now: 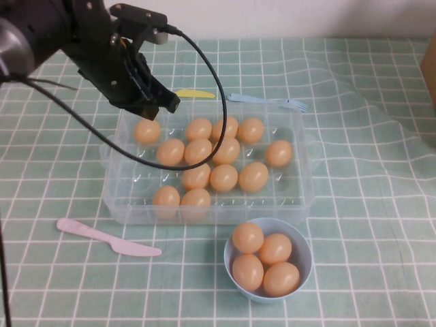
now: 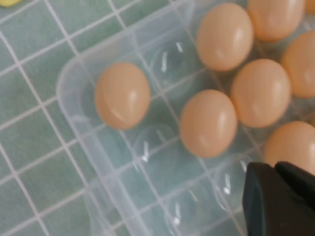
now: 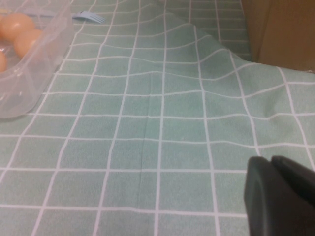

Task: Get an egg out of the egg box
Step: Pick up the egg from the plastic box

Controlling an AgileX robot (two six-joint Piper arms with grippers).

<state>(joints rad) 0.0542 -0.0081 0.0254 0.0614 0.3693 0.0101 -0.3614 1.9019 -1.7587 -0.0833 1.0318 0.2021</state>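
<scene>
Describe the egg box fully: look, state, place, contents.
The egg box is a clear plastic rectangular tray with low walls, small side handles and dimpled wells, lying flat on the green checked tablecloth. It holds thirteen orange-tan eggs; several wells are bare. The shut left gripper hovers above its far left corner.

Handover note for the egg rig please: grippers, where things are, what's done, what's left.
Left gripper: shut, holding nothing, hovering over the far-left corner of the egg box, near the corner egg.
Right gripper: parked over bare tablecloth to the right of the box, out of the high view; its fingers look closed and hold nothing.
Things: the box still holds many eggs; the blue bowl in front of it holds four. A pink knife lies front-left, a blue fork and something yellow behind the box.
Done: approach only.
Left: open, grasp an egg, lift it out.
</scene>
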